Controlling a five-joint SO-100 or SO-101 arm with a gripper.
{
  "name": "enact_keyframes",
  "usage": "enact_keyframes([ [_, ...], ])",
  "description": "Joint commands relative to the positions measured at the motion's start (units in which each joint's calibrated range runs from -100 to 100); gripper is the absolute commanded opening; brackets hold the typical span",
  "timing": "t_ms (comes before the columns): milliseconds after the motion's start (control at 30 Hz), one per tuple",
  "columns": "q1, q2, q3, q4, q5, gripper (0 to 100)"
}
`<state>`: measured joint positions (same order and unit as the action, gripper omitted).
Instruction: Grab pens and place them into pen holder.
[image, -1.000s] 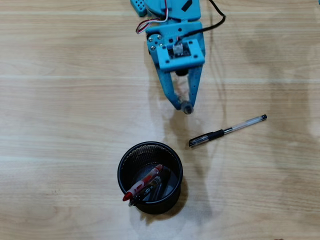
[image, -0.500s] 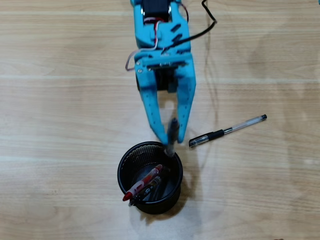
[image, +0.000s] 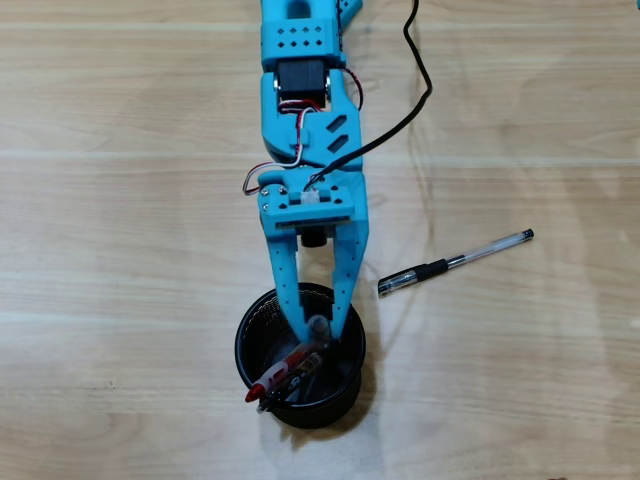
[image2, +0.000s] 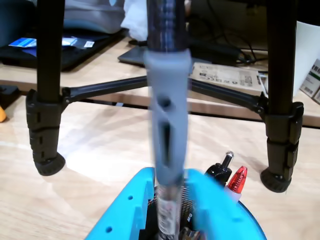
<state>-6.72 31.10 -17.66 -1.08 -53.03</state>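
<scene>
In the overhead view my blue gripper (image: 318, 333) hangs over the black wire-mesh pen holder (image: 352, 372), shut on a grey-blue pen (image: 319, 325) that stands upright over the cup's near side. The wrist view shows that pen (image2: 167, 125), blurred, rising between the jaws of the gripper (image2: 169, 197). A red pen (image: 272, 379) and a black pen (image: 301, 377) lean inside the holder; in the wrist view the red pen's end (image2: 237, 180) and the black pen's end (image2: 222, 169) poke up. A clear pen with a black cap (image: 455, 262) lies on the table to the right.
The arm's black cable (image: 418, 90) trails over the wooden table (image: 120, 250) at upper right. In the wrist view, two black tripod legs (image2: 46, 125) (image2: 281, 130) stand on the table beyond the holder, with clutter behind them.
The gripper has moved down the overhead view with the grey-blue pen, from the bare table to over the holder's mouth. The clear pen on the table has not moved.
</scene>
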Motion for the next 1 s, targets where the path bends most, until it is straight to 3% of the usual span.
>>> enact_keyframes([
  [0,-0.55,-1.33,-2.79,-0.33,0.41,15],
  [200,-3.11,-2.86,-2.61,2.13,1.67,13],
  [600,-12.99,-12.28,-3.34,33.29,1.25,4],
  [767,-18.39,-12.45,-3.34,40.49,-4.61,4],
  [967,-22.23,-10.59,-1.62,41.58,-14.3,2],
])
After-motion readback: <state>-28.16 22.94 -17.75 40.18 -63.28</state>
